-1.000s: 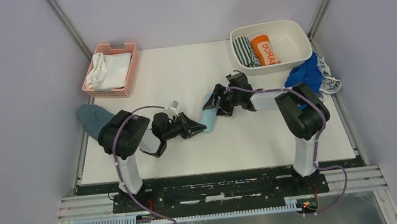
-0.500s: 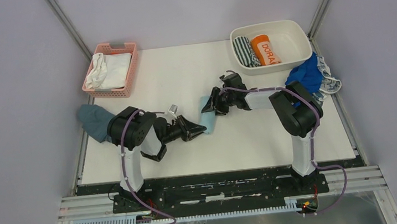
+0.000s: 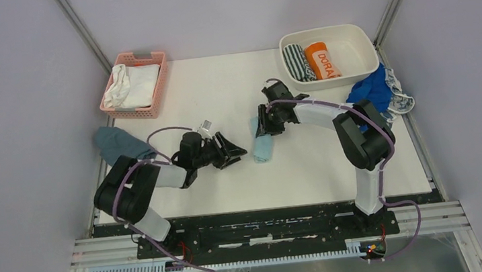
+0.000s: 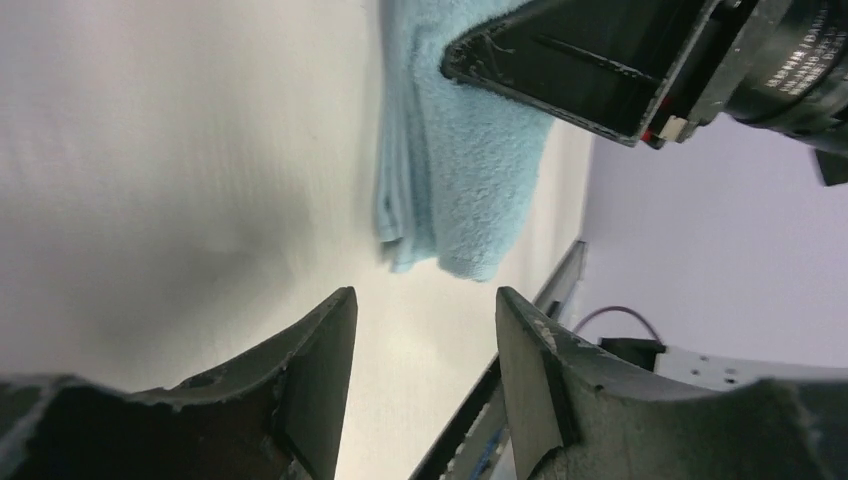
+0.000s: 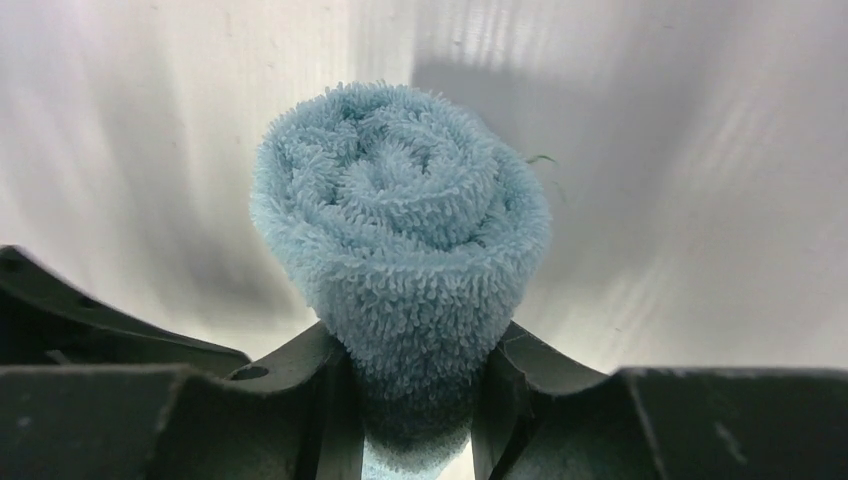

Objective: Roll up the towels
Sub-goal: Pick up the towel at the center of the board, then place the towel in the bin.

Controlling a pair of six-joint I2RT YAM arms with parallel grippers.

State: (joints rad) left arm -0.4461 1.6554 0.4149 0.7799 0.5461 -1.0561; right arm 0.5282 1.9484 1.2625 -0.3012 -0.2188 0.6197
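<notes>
Now that the left claw (image 4: 425,302) has let go and drawn back, its jaws stand apart and empty, just short of the light blue towel (image 3: 263,146). The right claw (image 5: 415,400) has narrowed onto one end of that towel, which lies on the smooth white table (image 3: 207,92) between the arms as a tight, fluffy terry spiral. This roll looks finished. The royal blue towel (image 3: 370,92) and the patterned towel (image 3: 402,99) lie crumpled at the table's right edge, unrolled.

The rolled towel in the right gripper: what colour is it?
Light blue, plain: the rolled towel shows best in the right wrist view.
</notes>
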